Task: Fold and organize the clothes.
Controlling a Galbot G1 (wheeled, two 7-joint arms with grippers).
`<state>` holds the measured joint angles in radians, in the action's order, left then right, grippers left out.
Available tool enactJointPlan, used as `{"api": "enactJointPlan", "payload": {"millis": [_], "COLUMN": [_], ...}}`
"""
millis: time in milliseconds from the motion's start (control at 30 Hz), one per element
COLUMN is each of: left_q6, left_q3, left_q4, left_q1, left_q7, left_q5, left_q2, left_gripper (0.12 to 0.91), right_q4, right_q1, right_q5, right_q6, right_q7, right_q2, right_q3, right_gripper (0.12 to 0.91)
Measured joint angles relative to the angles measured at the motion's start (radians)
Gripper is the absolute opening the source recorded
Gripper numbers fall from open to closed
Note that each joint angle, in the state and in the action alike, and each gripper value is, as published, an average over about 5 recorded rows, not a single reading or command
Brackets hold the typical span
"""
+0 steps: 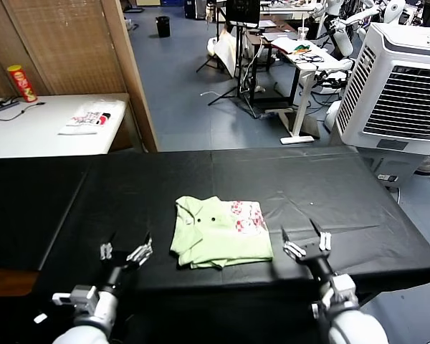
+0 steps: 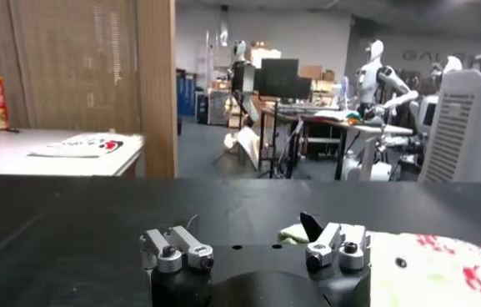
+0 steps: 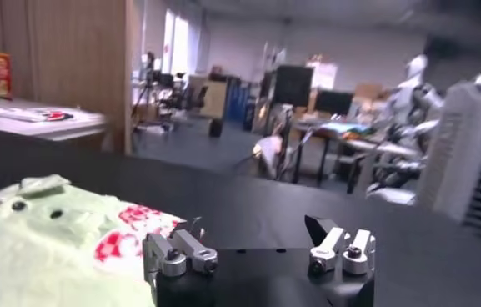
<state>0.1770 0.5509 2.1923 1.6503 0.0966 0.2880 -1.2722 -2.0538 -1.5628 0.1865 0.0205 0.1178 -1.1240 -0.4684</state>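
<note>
Head view. The polo shirt (image 1: 218, 231) is shown at the centre of the frame on the black-covered bench (image 1: 322, 190), already folded into a compact, roughly square bundle with the collar and two small dark buttons uppermost and the red-pink and white patch toward its right edge. Folding is judged largely complete; only a final tidying or placing appears to remain. The lower hem is slightly uneven, as expected of soft, limp fabric. The left gripper (image 1: 125, 251) is seen at the lower left, well apart from the shirt, its fingers spread wide and empty. The right gripper (image 1: 306, 242) is seen at the lower right, just beside the shirt's right edge, fingers likewise spread and holding nothing.

Left wrist view. The left gripper (image 2: 255, 248) is presented with metal-tipped fingers parted over the matte cloth; the pale green shirt (image 2: 428, 267) occupies the lower right corner, untouched.

Right wrist view. The right gripper (image 3: 259, 250) is shown wide open and empty; the shirt (image 3: 48, 242) fills the lower left, its surface gently rumpled, near but not between the fingers.
</note>
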Motion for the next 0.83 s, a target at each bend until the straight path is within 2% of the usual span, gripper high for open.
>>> {"api": "enactJointPlan", "payload": {"millis": [100,233,333,533,833], "left_q6": [-0.019,-0.021,-0.003,0.039,0.054], "left_q3": [0.007,0.014,0.015,0.020,0.028], "left_q4": [0.012,0.037,0.064,0.132,0.175], "left_q1": [0.047,0.125,0.181,0.277,0.336], "left_q7": [0.014,0.050,0.068,0.078,0.079], "left_q5": [0.006,0.034,0.048,0.056,0.052], "left_q2": [0.019,0.028,0.032,0.034,0.030], "left_gripper": [0.798,0.798,0.798,0.798,0.798], "right_q4": [-0.013,-0.042,-0.072,-0.139,-0.173], "right_q1": [-0.083,-0.188,-0.261,-0.384,-0.440], "right_q5": [-0.041,-0.054,-0.049,-0.003,0.000], "right_q6": [-0.083,-0.119,-0.102,-0.026,-0.006], "right_q7": [0.026,0.045,0.067,0.122,0.127], "right_q2": [-0.011,-0.023,-0.025,-0.023,-0.023], "right_q3": [-0.021,-0.042,-0.046,-0.056,-0.058], "right_gripper": [0.798,0.798,0.798,0.798,0.798]}}
